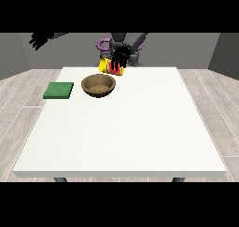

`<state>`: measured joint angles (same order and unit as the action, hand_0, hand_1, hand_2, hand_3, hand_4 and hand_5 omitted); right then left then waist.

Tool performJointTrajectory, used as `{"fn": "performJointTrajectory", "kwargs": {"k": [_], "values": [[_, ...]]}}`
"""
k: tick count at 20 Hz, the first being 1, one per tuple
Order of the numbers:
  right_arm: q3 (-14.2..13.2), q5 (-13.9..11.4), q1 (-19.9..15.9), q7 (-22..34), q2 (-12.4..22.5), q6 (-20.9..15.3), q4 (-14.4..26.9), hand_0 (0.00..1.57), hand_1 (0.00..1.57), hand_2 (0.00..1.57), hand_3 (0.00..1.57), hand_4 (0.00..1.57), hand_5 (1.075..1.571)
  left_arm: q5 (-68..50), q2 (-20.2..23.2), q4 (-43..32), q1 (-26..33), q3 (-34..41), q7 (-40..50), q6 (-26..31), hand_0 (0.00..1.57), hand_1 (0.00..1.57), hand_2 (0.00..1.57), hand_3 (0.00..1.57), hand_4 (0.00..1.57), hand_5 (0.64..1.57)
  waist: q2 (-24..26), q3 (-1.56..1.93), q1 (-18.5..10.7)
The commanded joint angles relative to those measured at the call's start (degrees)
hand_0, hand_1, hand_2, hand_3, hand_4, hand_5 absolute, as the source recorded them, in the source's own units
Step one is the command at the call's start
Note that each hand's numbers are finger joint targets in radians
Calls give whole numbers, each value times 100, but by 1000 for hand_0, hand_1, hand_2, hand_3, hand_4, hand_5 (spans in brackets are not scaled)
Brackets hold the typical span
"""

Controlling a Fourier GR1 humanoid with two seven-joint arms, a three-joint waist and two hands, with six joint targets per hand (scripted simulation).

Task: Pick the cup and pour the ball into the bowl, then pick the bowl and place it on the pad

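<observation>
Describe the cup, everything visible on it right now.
The cup is yellow with a red band, looks like plastic, and is tipped on its side above the far edge of the table, just behind the wooden bowl's far rim. The black hand nearer the view's right is curled around it, covering part of it. Its opening and any ball inside cannot be made out.
</observation>
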<state>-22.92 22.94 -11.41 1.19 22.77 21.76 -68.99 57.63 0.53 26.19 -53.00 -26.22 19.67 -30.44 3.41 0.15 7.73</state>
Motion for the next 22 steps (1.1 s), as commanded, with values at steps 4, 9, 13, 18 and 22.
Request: {"fn": "performJointTrajectory", "kwargs": {"k": [4,9,13,18,22], "values": [[98,-109,-143,-181,-71,89,376,0,0,0,248,698,1556,1233,-52,-212,-702,-1057,1310,997,1470,1470,1571,1571,1099,1570,149,-3,38],[154,-29,-363,-89,-28,219,454,0,0,0,306,691,1553,1548,-53,-4,-932,-1447,1682,1904,608,608,1490,1539,1027,1571,0,-10,385],[447,-375,-444,-119,-389,-221,475,0,0,0,329,686,1549,1495,-53,896,-260,-2026,1712,2662,333,333,1276,1571,1091,1569,284,-13,310],[373,-533,-84,-311,-410,-438,465,0,0,0,165,706,1550,1723,-53,1243,-14,-1925,1255,2774,0,0,1056,1547,1106,1570,419,-15,-205],[181,-422,-73,-388,-303,-425,554,0,0,0,165,706,1550,987,255,1750,-106,-905,1354,1806,748,748,1571,1544,1105,1556,353,-20,-417]]}}
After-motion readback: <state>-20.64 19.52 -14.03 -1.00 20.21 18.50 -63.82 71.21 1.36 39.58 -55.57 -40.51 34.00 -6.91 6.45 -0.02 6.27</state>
